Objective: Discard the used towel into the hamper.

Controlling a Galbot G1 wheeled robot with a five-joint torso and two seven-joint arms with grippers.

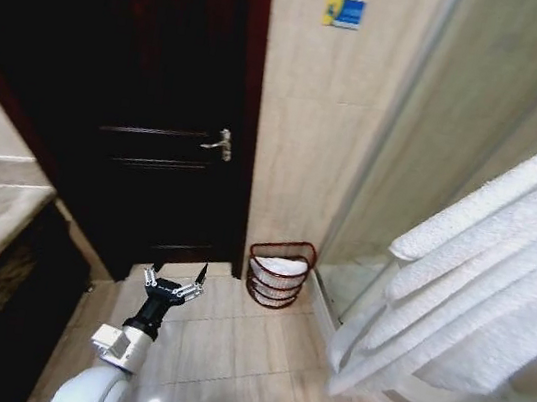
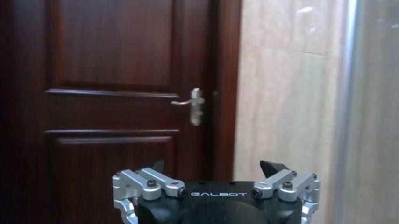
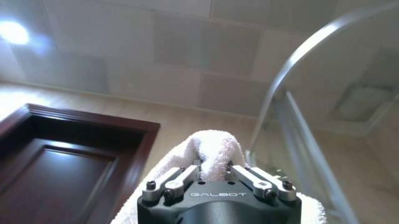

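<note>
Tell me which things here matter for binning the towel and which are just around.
Job things:
white terry towel, clamped in right end effector
round reddish-brown wicker hamper, white cloth inside

Just around:
left end effector, open, over the floor
dark wooden door

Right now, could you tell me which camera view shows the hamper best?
The head view: the hamper stands on the floor against the tiled wall beside the door, with something white inside. The wrist views face the door and ceiling instead.
</note>
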